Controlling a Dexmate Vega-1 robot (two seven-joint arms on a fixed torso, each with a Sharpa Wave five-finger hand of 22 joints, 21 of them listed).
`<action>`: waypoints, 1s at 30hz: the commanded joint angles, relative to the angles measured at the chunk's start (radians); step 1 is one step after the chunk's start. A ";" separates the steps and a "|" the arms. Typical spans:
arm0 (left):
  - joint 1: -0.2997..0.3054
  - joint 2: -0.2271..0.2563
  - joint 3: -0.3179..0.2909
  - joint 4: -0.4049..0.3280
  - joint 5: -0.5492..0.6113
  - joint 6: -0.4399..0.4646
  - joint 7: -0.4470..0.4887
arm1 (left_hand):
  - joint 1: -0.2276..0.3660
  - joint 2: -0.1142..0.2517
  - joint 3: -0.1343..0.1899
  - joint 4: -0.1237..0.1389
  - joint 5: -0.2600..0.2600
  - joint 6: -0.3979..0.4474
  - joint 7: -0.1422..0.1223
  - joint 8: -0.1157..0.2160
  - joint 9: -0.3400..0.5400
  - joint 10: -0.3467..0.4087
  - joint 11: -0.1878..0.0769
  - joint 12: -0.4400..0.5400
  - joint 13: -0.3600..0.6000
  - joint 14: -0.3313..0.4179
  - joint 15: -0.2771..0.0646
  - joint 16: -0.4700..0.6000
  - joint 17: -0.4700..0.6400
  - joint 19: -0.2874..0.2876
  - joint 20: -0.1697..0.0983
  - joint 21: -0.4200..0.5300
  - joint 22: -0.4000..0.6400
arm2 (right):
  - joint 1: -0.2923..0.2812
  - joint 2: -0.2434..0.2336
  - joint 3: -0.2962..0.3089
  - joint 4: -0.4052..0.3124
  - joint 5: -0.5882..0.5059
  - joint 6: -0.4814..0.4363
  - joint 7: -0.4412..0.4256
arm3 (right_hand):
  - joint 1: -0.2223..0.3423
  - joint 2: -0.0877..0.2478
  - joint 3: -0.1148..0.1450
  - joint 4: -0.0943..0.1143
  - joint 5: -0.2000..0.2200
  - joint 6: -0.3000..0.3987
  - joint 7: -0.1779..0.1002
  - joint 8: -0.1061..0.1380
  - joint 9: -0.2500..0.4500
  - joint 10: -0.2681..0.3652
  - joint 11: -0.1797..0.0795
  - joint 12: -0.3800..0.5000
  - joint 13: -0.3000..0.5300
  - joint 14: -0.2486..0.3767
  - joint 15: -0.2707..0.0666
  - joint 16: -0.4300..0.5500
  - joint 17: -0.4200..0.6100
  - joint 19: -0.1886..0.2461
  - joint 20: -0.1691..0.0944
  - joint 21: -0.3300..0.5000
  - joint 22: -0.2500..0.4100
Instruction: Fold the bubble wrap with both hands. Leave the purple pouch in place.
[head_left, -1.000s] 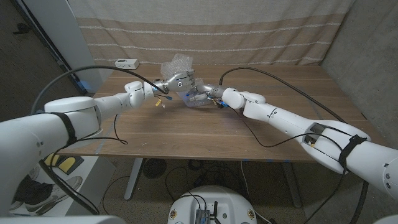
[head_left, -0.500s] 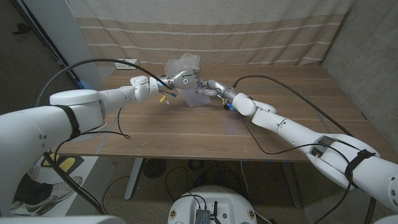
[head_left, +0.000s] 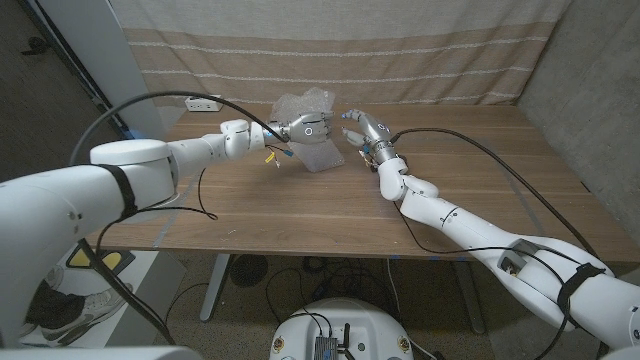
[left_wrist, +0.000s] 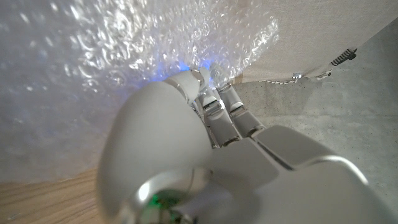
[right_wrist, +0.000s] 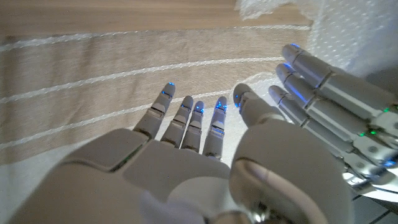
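Note:
The clear bubble wrap (head_left: 303, 104) is bunched and raised above the far middle of the table, with a flap hanging down to the wood (head_left: 322, 157). My left hand (head_left: 308, 128) grips it from the left. In the left wrist view its fingers (left_wrist: 208, 106) dig into the wrap (left_wrist: 93, 50). My right hand (head_left: 358, 128) hovers just right of the wrap, apart from it, with its fingers spread. In the right wrist view this hand (right_wrist: 199, 149) is empty, facing the left hand's fingers (right_wrist: 323, 84) and the wrap (right_wrist: 354, 31).
A white box (head_left: 203, 101) sits at the table's back left corner. Black cables (head_left: 450, 135) arc over both arms. A striped curtain (head_left: 420, 60) hangs close behind the table's far edge. Bare wood (head_left: 300, 215) spreads in front of the hands.
Both hands have moved toward the table's far side and the left has kept hold of the wrap. My right hand has come off the wrap and spread its fingers.

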 joint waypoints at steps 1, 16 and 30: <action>0.020 -0.065 -0.028 0.067 -0.003 -0.032 -0.001 | -0.010 0.004 -0.006 0.001 -0.003 0.003 0.003 -0.003 0.004 0.006 0.001 -0.004 0.004 0.009 -0.114 -0.002 0.005 0.002 -0.126 0.008 0.000 | 0.023 0.070 -0.056 0.046 -0.149 -0.318 -0.329 | 0.040 -0.054 0.018 0.000 -0.010 0.004 -0.020 0.002 0.001 -0.006 -0.017 0.002 0.000 -0.011 -0.072 -0.011 -0.016 -0.067 0.009 -0.025 -0.001; 0.047 -0.031 -0.083 0.014 -0.025 -0.058 -0.001 | -0.012 0.006 -0.009 0.002 -0.004 0.004 0.005 -0.006 0.005 0.010 0.001 -0.007 0.006 0.012 -0.114 -0.004 0.005 0.001 -0.126 0.014 -0.002 | 0.177 0.204 -0.171 0.323 -0.153 -0.519 -0.414 | 0.379 -0.052 0.027 0.025 -0.004 -0.017 -0.100 0.012 0.004 -0.029 -0.079 0.009 -0.005 -0.024 -0.135 0.024 -0.030 0.093 -0.074 0.028 -0.002; 0.063 -0.194 -0.156 0.234 -0.123 -0.211 -0.001 | -0.017 0.011 -0.014 0.005 -0.008 -0.014 -0.002 -0.019 0.006 0.002 0.001 -0.019 0.007 0.010 -0.114 -0.009 0.005 -0.001 -0.126 0.024 -0.004 | 0.219 0.190 -0.201 0.289 -0.111 -0.469 -0.467 | 0.319 -0.037 -0.041 0.060 -0.017 0.014 -0.077 0.014 0.004 0.013 -0.064 0.018 -0.004 0.043 -0.139 0.069 -0.004 0.148 -0.072 0.044 0.001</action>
